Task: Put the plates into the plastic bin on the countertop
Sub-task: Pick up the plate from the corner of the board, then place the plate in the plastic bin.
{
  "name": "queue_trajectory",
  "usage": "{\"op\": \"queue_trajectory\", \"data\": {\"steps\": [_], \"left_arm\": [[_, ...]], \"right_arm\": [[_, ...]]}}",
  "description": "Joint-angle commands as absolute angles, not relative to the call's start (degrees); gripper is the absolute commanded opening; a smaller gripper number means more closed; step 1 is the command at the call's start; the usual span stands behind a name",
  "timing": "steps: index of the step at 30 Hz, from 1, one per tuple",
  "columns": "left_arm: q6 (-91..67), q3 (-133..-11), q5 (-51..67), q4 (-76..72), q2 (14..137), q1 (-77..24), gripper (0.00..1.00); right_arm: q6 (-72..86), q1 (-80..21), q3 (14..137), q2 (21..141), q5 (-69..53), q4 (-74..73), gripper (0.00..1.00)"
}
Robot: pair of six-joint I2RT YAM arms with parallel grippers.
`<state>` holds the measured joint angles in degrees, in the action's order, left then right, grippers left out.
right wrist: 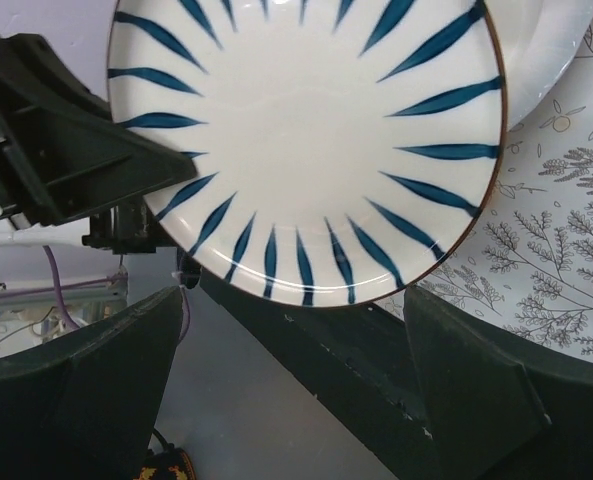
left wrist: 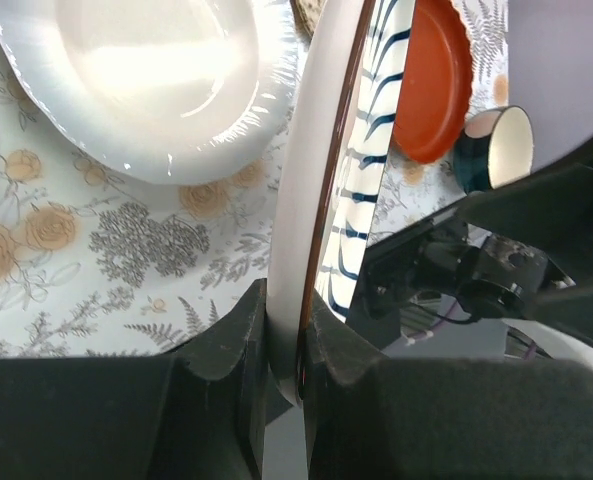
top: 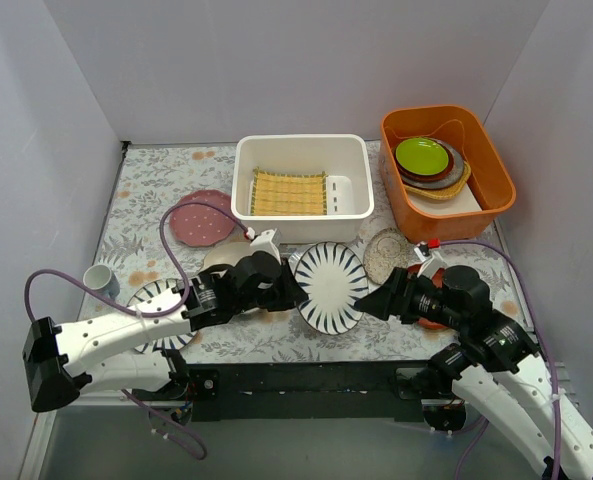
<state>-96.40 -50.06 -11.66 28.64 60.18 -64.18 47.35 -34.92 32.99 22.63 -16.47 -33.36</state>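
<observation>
My left gripper (top: 294, 290) is shut on the rim of a white plate with dark-blue radial stripes (top: 331, 287) and holds it tilted up near the countertop's front edge. In the left wrist view the plate (left wrist: 301, 200) shows edge-on between my fingers (left wrist: 226, 350). My right gripper (top: 368, 303) is open just right of that plate; in its wrist view the plate (right wrist: 306, 140) hangs ahead of the spread fingers (right wrist: 476, 380). The white plastic bin (top: 356, 150) stands at the back with a yellow mat (top: 289, 192) in it.
On the countertop (top: 146, 180) lie a pink dotted plate (top: 202, 218), a second striped plate (top: 154, 298) under my left arm, a glossy white plate (left wrist: 156, 80), a beige lacy plate (top: 388, 252), a red-brown plate (left wrist: 431, 80) and a cup (top: 101, 280). An orange tub (top: 496, 170) holds stacked dishes.
</observation>
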Motion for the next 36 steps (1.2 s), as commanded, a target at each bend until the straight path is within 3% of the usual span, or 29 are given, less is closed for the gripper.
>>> {"op": "queue_trajectory", "data": {"steps": [1,23,36], "left_arm": [[-92.1,-55.4,-6.9,17.6,60.5,-60.0,0.00],[-80.2,-72.7,16.5,14.6,75.1,-41.0,0.00],[-88.3,-76.6,32.1,1.3,83.8,-26.8,0.00]], "right_arm": [[45.5,-35.2,36.4,21.8,-16.5,-33.1,0.98],[45.5,-35.2,34.6,19.3,-18.0,-33.3,0.98],[45.1,-35.2,33.8,19.4,-18.1,-33.2,0.97]]}}
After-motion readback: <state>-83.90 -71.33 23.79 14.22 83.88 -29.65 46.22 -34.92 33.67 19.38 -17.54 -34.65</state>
